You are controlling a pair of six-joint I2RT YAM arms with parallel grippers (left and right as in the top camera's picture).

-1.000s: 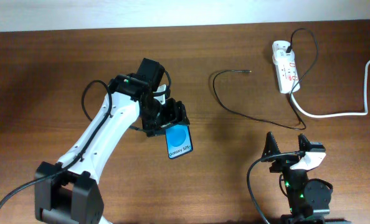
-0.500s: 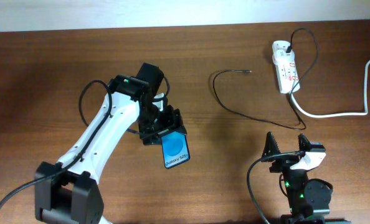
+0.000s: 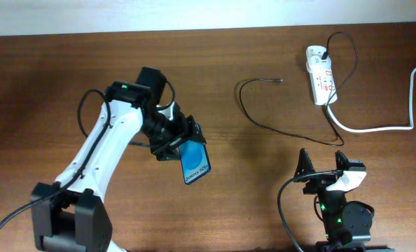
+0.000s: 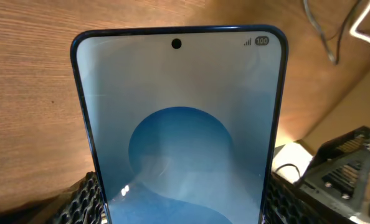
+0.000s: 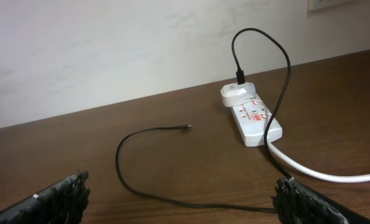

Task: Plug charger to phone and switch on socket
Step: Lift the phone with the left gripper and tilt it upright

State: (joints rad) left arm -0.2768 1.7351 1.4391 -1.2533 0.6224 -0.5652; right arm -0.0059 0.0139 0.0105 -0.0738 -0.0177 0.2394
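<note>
The left arm slants across to the phone (image 3: 195, 162), where the left gripper (image 3: 182, 145) clamps one end of it, a finger on each long edge. The right gripper (image 3: 322, 166) sits well right of the phone, jaws spread wide.

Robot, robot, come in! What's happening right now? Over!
Left gripper shut on phone. Right gripper open, empty. Charger tip loose on table, other end at socket. Nothing in the way.
</note>
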